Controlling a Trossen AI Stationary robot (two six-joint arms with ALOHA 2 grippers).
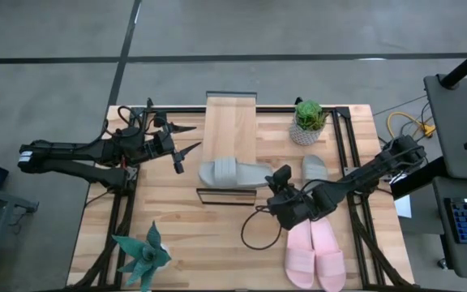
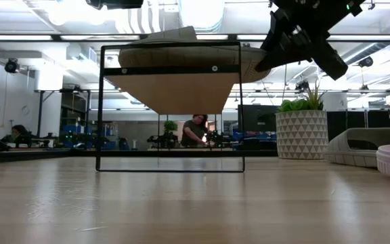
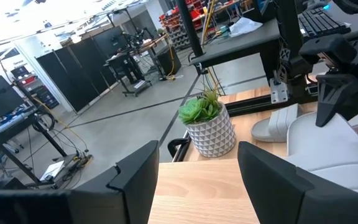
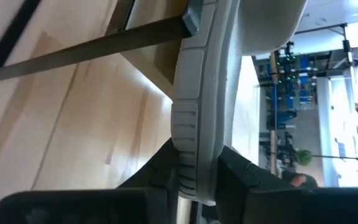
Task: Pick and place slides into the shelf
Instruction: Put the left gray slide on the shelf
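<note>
A grey slide (image 1: 235, 172) lies crosswise on the shelf (image 1: 230, 130) top, its long axis pointing at the right gripper (image 1: 281, 182). That gripper's narrow fingers straddle the slide's end, apparently barely pinching it. The left gripper (image 1: 186, 139) hovers half-open beside the shelf.

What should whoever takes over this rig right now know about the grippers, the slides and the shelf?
Right gripper: at the shelf's front end, fingers either side of the grey slide lying across the shelf top; grip looks to be loosening, so unclear whether it is released.
Left gripper: open, empty, waiting left of the shelf.
Done: one grey slide is on the shelf.
Left: second grey slide on the table right of the shelf, by the potted plant; pink pair at the table's near edge.
</note>
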